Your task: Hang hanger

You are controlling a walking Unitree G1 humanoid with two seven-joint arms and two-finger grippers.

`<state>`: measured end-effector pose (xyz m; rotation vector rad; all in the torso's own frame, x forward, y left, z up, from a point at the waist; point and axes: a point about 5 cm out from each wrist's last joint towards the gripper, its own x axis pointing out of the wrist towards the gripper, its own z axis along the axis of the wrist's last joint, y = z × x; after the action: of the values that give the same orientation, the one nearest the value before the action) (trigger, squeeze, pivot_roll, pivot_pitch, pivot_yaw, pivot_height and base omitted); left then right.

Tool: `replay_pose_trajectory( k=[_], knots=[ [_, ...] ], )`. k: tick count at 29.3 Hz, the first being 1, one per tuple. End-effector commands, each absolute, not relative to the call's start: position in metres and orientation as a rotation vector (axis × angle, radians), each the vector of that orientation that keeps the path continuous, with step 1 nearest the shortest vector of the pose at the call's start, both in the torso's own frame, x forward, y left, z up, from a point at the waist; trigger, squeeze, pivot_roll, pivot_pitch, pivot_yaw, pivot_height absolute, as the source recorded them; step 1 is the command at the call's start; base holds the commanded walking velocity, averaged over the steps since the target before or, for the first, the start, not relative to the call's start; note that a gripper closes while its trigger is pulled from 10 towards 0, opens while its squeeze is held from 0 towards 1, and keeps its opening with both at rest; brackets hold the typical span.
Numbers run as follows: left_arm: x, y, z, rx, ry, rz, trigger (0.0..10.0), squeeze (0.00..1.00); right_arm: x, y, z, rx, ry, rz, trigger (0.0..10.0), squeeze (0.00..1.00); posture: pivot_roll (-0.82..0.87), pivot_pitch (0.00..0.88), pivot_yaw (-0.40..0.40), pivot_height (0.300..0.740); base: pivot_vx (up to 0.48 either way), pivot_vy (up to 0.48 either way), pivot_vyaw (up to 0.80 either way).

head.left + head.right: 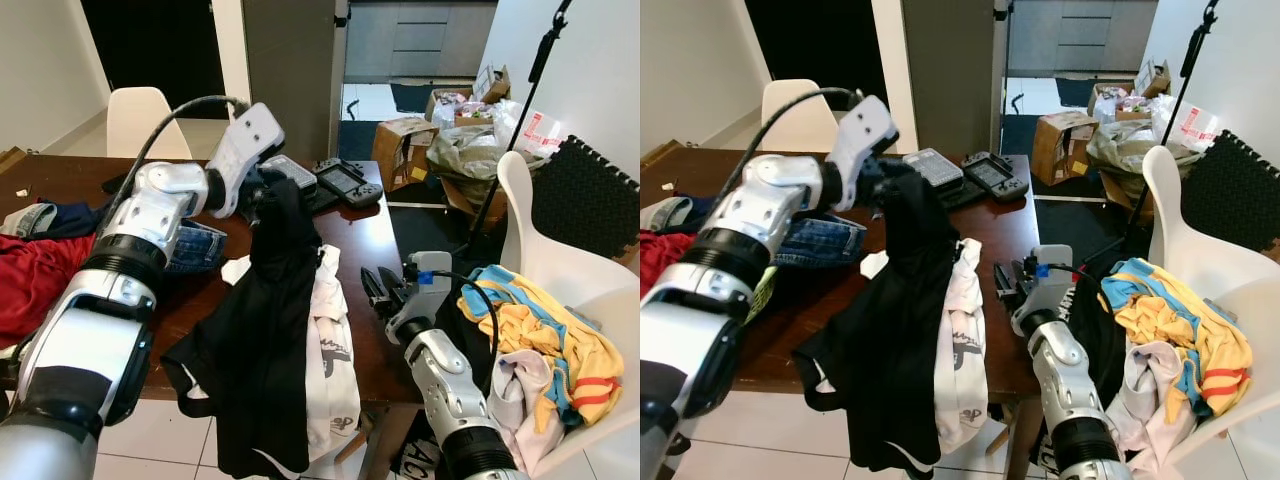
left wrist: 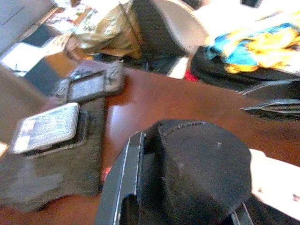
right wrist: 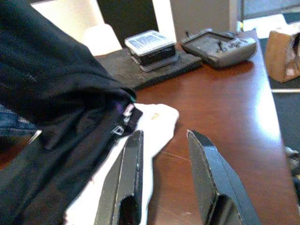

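Note:
My left gripper (image 1: 262, 196) is raised above the brown table (image 1: 370, 240) and open, with the top of a black garment (image 1: 262, 340) draped over it. The garment hangs down from it, past the table's front edge. In the left wrist view the black cloth (image 2: 197, 168) bulges between the fingers (image 2: 123, 178); what lies under the cloth is hidden. A white printed garment (image 1: 330, 350) hangs against the black one on its right. My right gripper (image 1: 378, 290) is low over the table's right part, open, holding nothing, its fingertips (image 3: 133, 140) close to the white cloth (image 3: 157, 117).
A handheld console (image 1: 345, 180) and a small device (image 3: 150, 44) lie on a dark mat at the table's far side. Jeans (image 1: 195, 245) and red cloth (image 1: 35, 275) lie at the left. A white chair (image 1: 530, 230) piled with colourful clothes (image 1: 540, 325) stands right; boxes (image 1: 405, 145) sit behind.

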<state>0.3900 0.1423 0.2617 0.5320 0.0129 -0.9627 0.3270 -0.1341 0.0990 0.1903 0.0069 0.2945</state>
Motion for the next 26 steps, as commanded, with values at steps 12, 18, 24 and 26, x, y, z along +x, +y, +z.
replay_pose_trajectory(
  k=[12, 18, 24, 26],
  knots=[
    [0.311, 0.152, 0.274, 0.441, -0.034, -1.156, 10.0, 0.62, 0.332, -0.127, 0.101, 0.176, 0.018, 0.329, 10.0, 0.0, 0.07, 0.0, -0.062, 0.74, 0.0, 0.0, 0.0],
    [0.298, 0.158, 0.271, 0.363, -0.032, -1.145, 10.0, 1.0, 0.335, -0.125, 0.101, 0.18, 0.021, 0.325, 10.0, 0.0, 0.08, 0.0, -0.059, 0.74, 0.0, 0.0, 0.0],
    [0.32, 0.196, 0.259, 0.46, 0.067, -0.708, 10.0, 0.0, 0.342, -0.118, 0.107, 0.19, 0.016, 0.335, 10.0, 0.0, 0.08, 0.0, -0.067, 0.74, 0.0, 0.0, 0.0],
    [0.321, 0.205, 0.253, 0.493, 0.14, -0.639, 10.0, 0.0, 0.343, -0.118, 0.107, 0.189, 0.017, 0.34, 10.0, 0.0, 0.08, 0.0, -0.07, 0.74, 0.0, 0.0, 0.0]
  ],
)
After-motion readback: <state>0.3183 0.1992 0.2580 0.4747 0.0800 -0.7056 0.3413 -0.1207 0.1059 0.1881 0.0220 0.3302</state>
